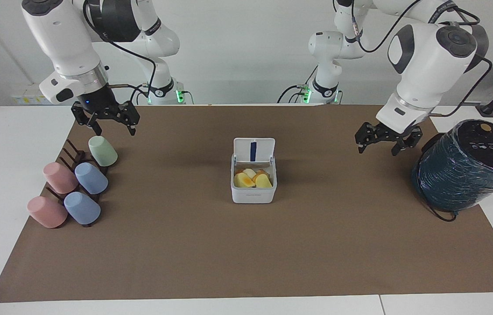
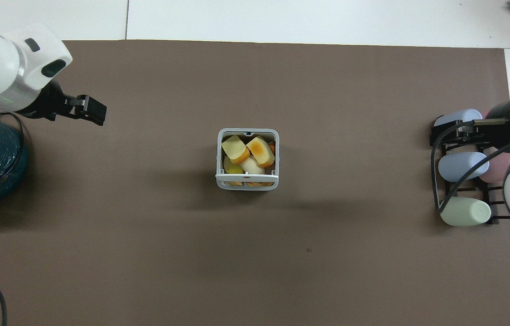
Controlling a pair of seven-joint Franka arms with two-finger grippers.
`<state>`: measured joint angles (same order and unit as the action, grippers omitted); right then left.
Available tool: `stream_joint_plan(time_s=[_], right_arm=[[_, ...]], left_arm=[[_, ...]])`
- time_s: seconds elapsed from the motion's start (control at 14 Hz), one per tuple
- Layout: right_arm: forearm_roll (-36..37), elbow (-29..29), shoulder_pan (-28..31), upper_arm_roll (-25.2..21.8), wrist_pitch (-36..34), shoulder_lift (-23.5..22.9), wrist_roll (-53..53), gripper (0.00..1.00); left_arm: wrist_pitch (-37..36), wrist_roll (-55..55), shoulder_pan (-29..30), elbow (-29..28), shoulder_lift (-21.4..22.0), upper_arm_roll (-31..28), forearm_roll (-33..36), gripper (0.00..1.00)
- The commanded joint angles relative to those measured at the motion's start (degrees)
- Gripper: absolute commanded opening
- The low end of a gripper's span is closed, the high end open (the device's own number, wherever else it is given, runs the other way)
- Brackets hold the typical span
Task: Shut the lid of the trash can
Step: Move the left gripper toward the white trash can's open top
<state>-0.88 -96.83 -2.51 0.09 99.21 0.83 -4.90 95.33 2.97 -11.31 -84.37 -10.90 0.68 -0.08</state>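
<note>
The trash can (image 1: 253, 183) sits mid-table on the brown mat (image 1: 246, 262), its lid (image 1: 254, 150) standing straight up on the hinge at the robots' edge. That leaves the food scraps (image 1: 253, 178) showing and the task not yet done. The left gripper (image 1: 382, 141) hangs in the air over bare mat, between the can and the big teal drum (image 1: 465, 166) at the left arm's end, well apart from the lid, fingers spread wide and holding nothing. It looks placed to swing in and tip the lid shut. The right gripper (image 1: 107, 118) waits over the rack of cups (image 1: 73, 183) at its own end, fingers wide too, empty.

The facing view shows the lid's inner face and blue strip; from overhead the lid (image 2: 247, 178) is only a thin white edge, while the scraps (image 2: 248, 156) read plainly. The overhead view shows the right gripper's fingers.
</note>
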Motion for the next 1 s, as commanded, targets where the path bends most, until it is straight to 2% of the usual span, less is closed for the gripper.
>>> stream_joint_plan(time_s=[0.0, 0.14, 0.29, 0.71, 0.93], right_arm=[[-0.53, -1.26, 0.75, 0.35, -0.15, 1.19, 1.04, 1.0], [-0.53, -1.17, 0.75, 0.35, -0.15, 1.28, 1.04, 1.0], [-0.53, -1.26, 0.75, 0.35, -0.15, 1.19, 1.04, 1.0], [-0.53, -1.26, 0.75, 0.35, -0.15, 1.28, 1.04, 1.0], [-0.53, -1.26, 0.75, 0.35, -0.15, 1.28, 1.12, 1.0]], left_arm=[[2.23, 6.59, -5.2, -7.02, 4.39, -0.59, 0.43, 0.68], [2.14, 9.59, -8.37, -9.66, 5.8, -0.59, 0.43, 0.39], [2.14, 12.75, -11.7, -11.33, 6.77, -0.59, 0.43, 0.25], [2.58, 23.83, -20.59, -12.04, 7.38, -0.51, -1.05, 0.09], [10.28, 29.01, -24.72, -18.34, 9.92, -0.51, -1.85, 0.09]])
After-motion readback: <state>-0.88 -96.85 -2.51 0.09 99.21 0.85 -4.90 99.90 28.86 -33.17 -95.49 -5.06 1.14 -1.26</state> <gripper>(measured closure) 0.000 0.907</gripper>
